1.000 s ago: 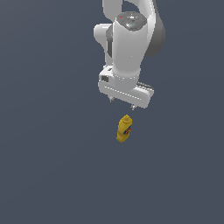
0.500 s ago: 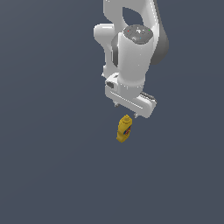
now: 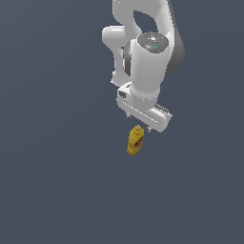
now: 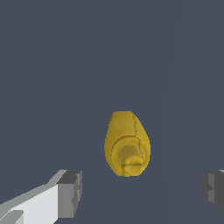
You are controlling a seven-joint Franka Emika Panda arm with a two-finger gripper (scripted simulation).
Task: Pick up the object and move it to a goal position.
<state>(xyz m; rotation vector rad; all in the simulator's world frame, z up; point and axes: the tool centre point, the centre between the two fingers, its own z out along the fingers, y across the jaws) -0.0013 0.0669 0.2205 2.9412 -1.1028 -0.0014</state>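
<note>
Arm dropped lower toward the bottle (image 3: 136, 141) since a second ago; bottle hasn't moved. Pincer (image 4: 142, 189) spread wide, empty, fingers (image 4: 70, 188) straddling open space. In the wrist view bottle sits at about 12 o'clock between them, upright on the desk (image 3: 57, 181), cap up. Yellow, red-and-blue label.

Exterior view high, distant; wrist view close above bottle (image 4: 127, 144).

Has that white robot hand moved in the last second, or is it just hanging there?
Yes. In the exterior view the white robot hand has come down and toward the view's right, closing on the small yellow squeeze bottle, which has stayed put.
</note>
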